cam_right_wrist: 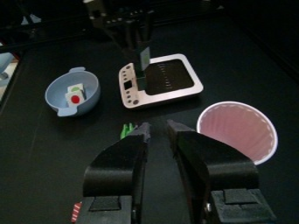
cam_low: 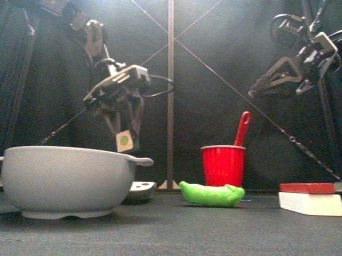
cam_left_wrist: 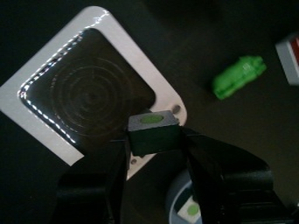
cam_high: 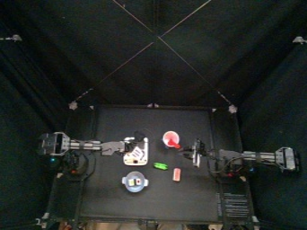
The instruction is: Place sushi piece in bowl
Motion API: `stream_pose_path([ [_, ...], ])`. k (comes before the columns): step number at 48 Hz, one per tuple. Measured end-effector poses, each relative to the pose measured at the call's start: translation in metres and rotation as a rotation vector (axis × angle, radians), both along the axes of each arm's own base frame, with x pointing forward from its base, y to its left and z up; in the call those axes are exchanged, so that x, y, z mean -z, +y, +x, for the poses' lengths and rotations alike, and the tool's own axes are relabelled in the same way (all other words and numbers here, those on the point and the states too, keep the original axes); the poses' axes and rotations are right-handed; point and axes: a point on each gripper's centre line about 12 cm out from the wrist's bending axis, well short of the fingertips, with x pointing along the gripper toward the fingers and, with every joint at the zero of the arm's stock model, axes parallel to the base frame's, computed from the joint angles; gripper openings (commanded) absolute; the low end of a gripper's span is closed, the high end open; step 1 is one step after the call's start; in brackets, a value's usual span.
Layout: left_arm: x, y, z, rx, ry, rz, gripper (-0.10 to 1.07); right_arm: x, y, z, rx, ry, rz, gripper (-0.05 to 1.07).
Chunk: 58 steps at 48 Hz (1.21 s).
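Note:
My left gripper (cam_left_wrist: 152,142) is shut on the sushi piece (cam_left_wrist: 152,129), a small lump with a green dot. It holds the piece above the white square tray (cam_left_wrist: 82,83). In the front view the piece (cam_low: 124,141) hangs in the left gripper (cam_low: 123,130), higher than the rim of the bowl (cam_low: 74,180). The light-blue bowl (cam_high: 135,181) stands in front of the tray (cam_high: 135,158), with whitish and red bits inside (cam_right_wrist: 75,93). My right gripper (cam_right_wrist: 158,128) is open and empty, hovering right of the tray.
A red cup (cam_high: 171,139) stands behind and to the right of the tray. A small green block (cam_high: 160,165) and a small red block (cam_high: 175,173) lie right of the bowl. Black curtains ring the table.

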Motion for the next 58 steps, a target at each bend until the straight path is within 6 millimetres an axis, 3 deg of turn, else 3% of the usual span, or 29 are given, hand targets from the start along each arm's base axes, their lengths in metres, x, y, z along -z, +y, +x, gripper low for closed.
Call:
stream_pose_path([
  [9, 0.002, -0.046, -0.009, 0.259, 0.020, 0.016, 0.63, 0.000, 0.000, 0.000, 0.002, -0.002, 0.000, 0.66],
  [15, 0.002, -0.058, -0.011, 0.313, 0.024, 0.000, 0.63, 0.001, 0.000, 0.000, 0.003, 0.001, 0.003, 0.66],
  [58, 0.003, -0.060, -0.012, 0.296, 0.027, -0.036, 0.68, 0.001, -0.001, 0.000, 0.004, 0.002, 0.003, 0.66],
])
